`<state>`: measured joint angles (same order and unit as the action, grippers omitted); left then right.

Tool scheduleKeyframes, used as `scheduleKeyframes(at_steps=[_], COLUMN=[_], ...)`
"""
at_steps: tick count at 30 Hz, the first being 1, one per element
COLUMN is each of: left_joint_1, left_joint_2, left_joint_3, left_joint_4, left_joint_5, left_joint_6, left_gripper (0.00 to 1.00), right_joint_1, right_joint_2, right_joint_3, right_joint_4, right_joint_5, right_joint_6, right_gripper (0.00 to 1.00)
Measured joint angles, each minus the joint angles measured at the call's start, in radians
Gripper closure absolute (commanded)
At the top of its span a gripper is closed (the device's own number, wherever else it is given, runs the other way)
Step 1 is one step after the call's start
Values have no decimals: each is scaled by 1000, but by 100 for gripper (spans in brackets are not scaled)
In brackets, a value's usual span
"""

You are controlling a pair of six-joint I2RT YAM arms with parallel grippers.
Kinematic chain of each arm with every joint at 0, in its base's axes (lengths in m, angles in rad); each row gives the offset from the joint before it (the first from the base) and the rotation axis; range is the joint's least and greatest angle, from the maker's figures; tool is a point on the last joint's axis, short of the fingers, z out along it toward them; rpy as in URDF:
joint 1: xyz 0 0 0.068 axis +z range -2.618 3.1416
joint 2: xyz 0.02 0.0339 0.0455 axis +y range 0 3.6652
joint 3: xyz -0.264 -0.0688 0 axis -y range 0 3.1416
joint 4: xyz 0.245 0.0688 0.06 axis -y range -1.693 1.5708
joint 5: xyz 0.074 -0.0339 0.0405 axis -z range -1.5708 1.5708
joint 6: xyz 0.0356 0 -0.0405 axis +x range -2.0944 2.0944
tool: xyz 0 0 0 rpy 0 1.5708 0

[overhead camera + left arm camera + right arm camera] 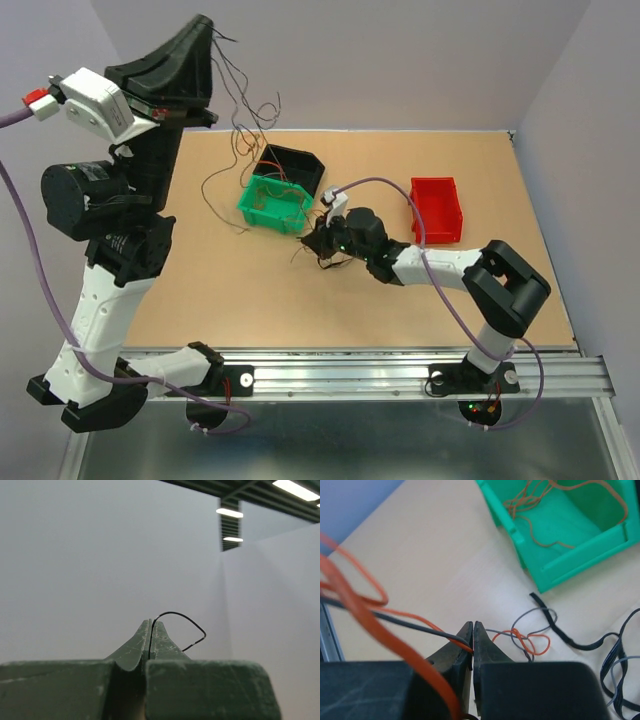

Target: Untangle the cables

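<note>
Left wrist shows left jaws closed on a black cable [186, 620]. Right jaws pinch orange-red cables [370, 622] at the green bin's [265, 215] four o'clock.

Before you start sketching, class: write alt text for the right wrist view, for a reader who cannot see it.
The right claw, shut, pinches orange-red and dark cables over a tan table. Beyond its tips lie more looped cables, and a green bin at upper right holds brown ones.
</note>
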<state>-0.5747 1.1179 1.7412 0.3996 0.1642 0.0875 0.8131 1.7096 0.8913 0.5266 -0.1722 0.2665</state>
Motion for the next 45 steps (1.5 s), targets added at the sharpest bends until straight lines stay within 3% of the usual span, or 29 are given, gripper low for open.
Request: scheduleKeyframes(at_steps=[5, 12, 15, 16, 18, 20, 22, 27, 30, 35, 40, 45], left_joint_1=[0, -3, -9, -9, -8, -5, -3, -2, -2, -2, -2, -2], left_joint_2=[2, -18, -18, -18, -28, -80, -169, -335, -407, -460, -489, -535], left_joint_3=[34, -27, -105, -127, -183, -268, -354, -470, -509, -570, -587, -591], left_joint_4=[30, 40, 35, 36, 55, 93, 113, 158, 196, 206, 196, 195], left_joint_5=[-285, -487, -542, -546, -540, -501, -418, -252, -233, -283, -459, -468], left_joint_6=[219, 408, 460, 469, 478, 467, 432, 340, 300, 276, 303, 319], left_gripper=[100, 100, 100, 100, 100, 100, 100, 100, 100, 100, 100, 100], right_joint_1=[4, -116, -229, -271, -303, -314, -314, -301, -301, -301, -303, -308], right_joint_2=[10, 25, 1, -20, -43, -62, -83, -150, -182, -201, -243, -266], right_joint_3=[99, 134, 98, 75, 49, 12, -44, -90, -90, -90, -93, -94], right_joint_4=[-33, -69, -70, -84, -107, -146, -167, -206, -206, -246, -319, -328], right_joint_5=[175, 245, 237, 245, 255, 272, 273, 279, 309, 406, 546, 559], right_joint_6=[68, 306, 398, 422, 435, 440, 433, 418, 419, 454, 537, 534], right_gripper=[100, 99, 89, 73, 68, 74, 99, 99, 100, 100, 99, 99])
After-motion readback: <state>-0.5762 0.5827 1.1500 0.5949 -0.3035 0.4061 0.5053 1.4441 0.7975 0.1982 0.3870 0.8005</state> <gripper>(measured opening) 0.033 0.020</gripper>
